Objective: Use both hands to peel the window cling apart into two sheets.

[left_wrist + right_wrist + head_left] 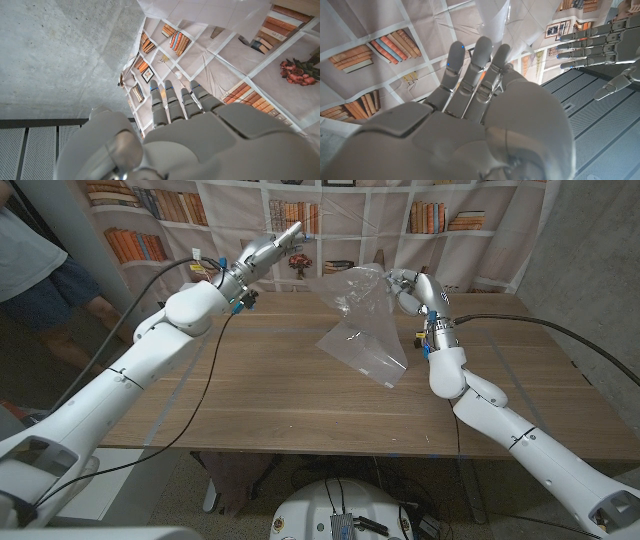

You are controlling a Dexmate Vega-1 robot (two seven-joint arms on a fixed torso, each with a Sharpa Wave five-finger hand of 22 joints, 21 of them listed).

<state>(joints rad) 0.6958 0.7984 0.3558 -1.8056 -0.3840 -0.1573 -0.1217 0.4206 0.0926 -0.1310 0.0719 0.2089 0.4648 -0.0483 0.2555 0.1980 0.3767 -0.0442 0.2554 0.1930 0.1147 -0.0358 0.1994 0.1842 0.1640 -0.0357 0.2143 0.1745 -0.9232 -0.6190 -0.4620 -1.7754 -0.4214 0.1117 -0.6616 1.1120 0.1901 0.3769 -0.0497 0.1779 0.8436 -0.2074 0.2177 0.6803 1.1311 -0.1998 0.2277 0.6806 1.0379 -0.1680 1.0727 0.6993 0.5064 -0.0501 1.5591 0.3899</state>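
Here we see the window cling [362,330] as one clear, glossy film, crumpled at its upper end and spreading downward into a flatter sheet whose lower edge reaches the wooden table [250,390] right of the table's middle. Bright glare streaks run across it, and the table grain shows through. Whether it has parted into two sheets we cannot tell.

Our right hand [408,286] is raised above the far right part of the table and pinches the crumpled top of the film, so the sheet hangs from it. In the right wrist view that hand [485,100] has its fingers [479,55] held close together and reaching up, with the film [492,20] draping just past them.

Our left hand [272,246] is lifted high over the far left side, well apart from the film, its fingers straight and side by side, holding nothing. The left wrist view shows it [185,130] with its fingers extended side by side.

Behind the table hangs a bookshelf-printed backdrop [440,220]. A person [40,265] stands at the far left edge. Black cables [215,350] trail along both arms.
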